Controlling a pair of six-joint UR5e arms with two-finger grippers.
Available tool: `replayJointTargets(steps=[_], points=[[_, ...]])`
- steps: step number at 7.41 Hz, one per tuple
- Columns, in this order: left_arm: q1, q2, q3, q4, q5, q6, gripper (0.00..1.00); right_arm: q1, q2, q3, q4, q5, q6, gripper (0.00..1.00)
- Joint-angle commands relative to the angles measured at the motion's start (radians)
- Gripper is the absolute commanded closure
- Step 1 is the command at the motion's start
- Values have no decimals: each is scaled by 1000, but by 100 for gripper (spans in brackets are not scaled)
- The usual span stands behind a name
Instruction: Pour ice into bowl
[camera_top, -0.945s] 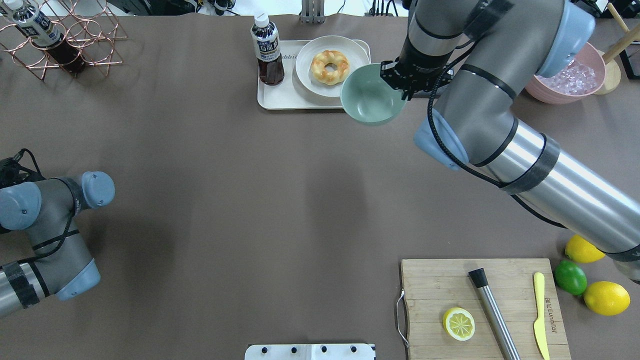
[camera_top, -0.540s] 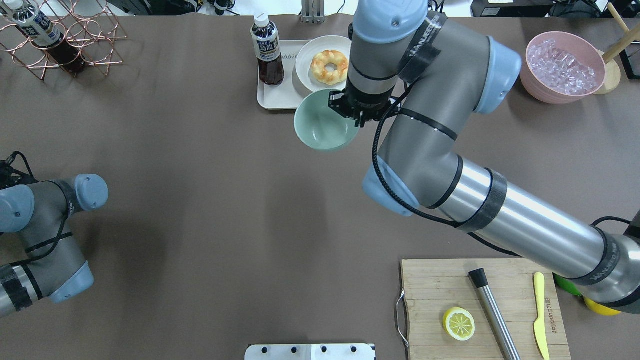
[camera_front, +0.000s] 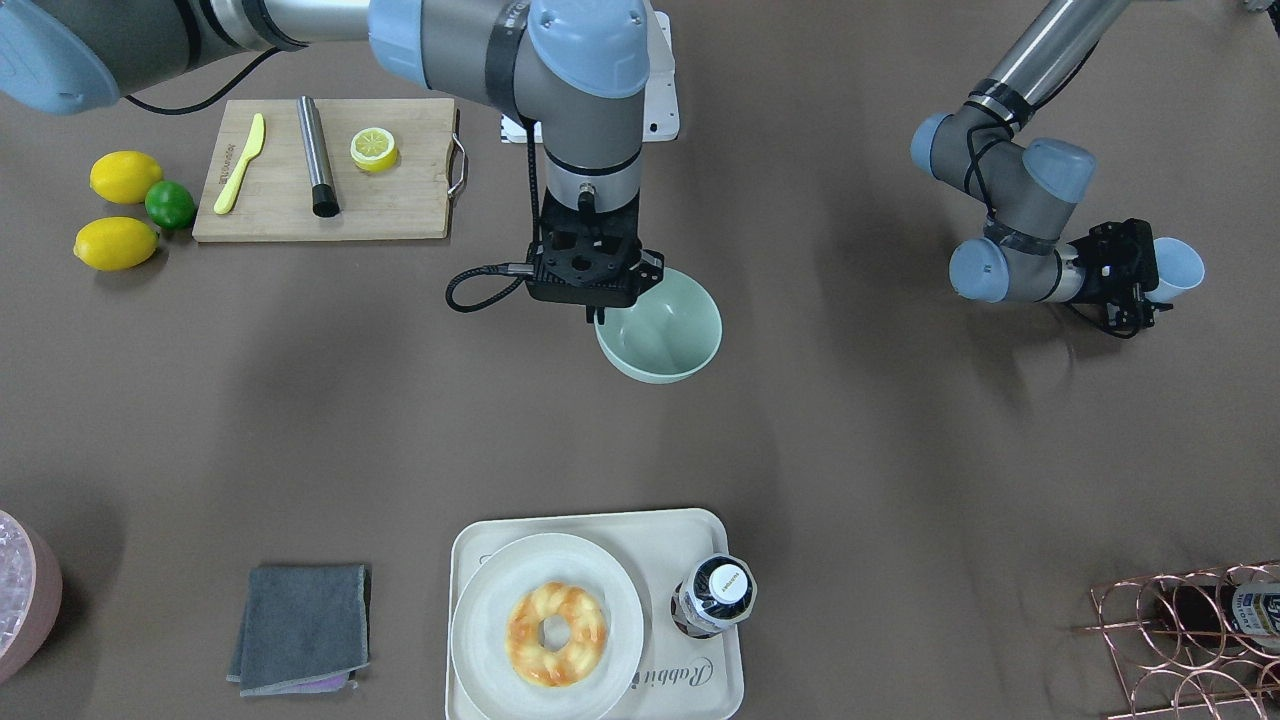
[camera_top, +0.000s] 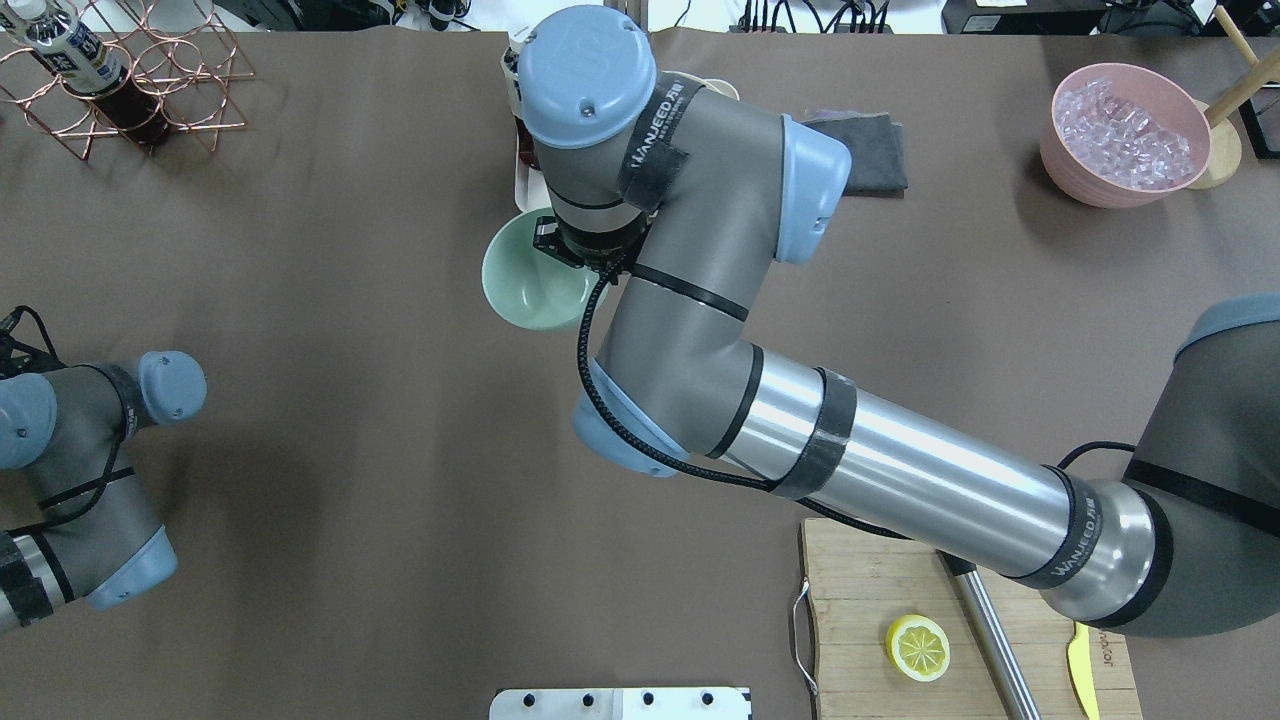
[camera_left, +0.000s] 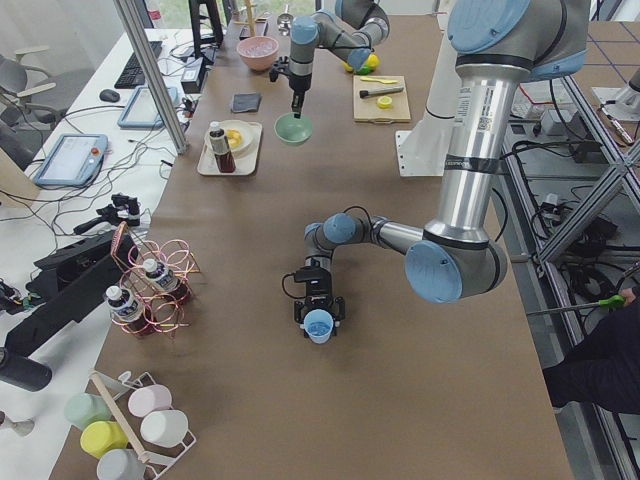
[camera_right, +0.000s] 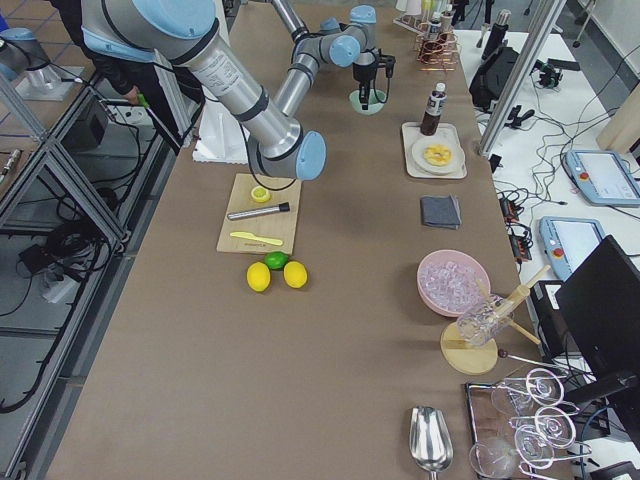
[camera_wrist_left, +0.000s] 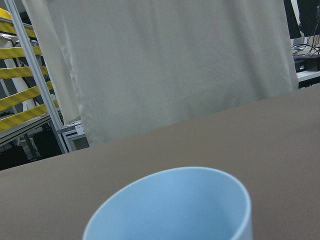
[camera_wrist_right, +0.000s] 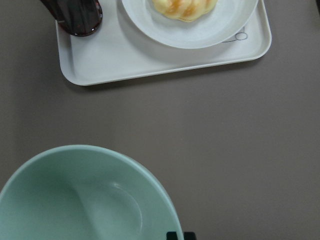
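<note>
The pale mint-green bowl (camera_front: 665, 330) (camera_top: 520, 285) (camera_wrist_right: 75, 200) hangs low over the middle of the brown table, and its inside is bare. My right gripper (camera_front: 598, 312) is shut on the bowl's rim on the right-hand side. At the table's left end my left gripper (camera_front: 1140, 275) is closing on a light blue cup (camera_front: 1178, 268) (camera_left: 318, 325) (camera_wrist_left: 170, 205). Only the cup's rim and upper inside wall show, and no ice is visible in it.
A white tray (camera_front: 700, 540) holds a plate with a doughnut (camera_front: 557, 633) and a dark bottle (camera_front: 715, 595). A grey cloth (camera_front: 300, 628) lies beside it. A pink tub (camera_top: 1075, 180) of ice pieces stands far right. A cutting board (camera_front: 400, 210), lemons and a copper rack (camera_front: 1180, 630) line the edges.
My right arm has carried the bowl from beside the tray leftward and toward the robot, out over open table. The left arm has shifted only slightly.
</note>
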Motion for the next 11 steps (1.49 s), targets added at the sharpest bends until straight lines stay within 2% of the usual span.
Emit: replayJointTargets(steps=[1, 2, 3, 4, 7, 11], points=[[-14, 6, 2, -50, 1, 0, 31, -30, 70, -177, 122, -35, 11, 100], [-16, 6, 2, -55, 1, 2, 33, -51, 68, -235, 211, -52, 42, 100], [-30, -2, -8, -55, 1, 12, 34, -59, 64, -251, 238, -58, 47, 100], [-43, -8, -22, -58, 0, 48, 34, -71, 59, -256, 245, -78, 48, 100], [-79, -6, -169, -55, 3, 98, 34, -120, 50, -273, 293, -119, 74, 100], [-86, -55, -194, -47, 1, 132, 34, -108, 38, -265, 313, -127, 73, 100]])
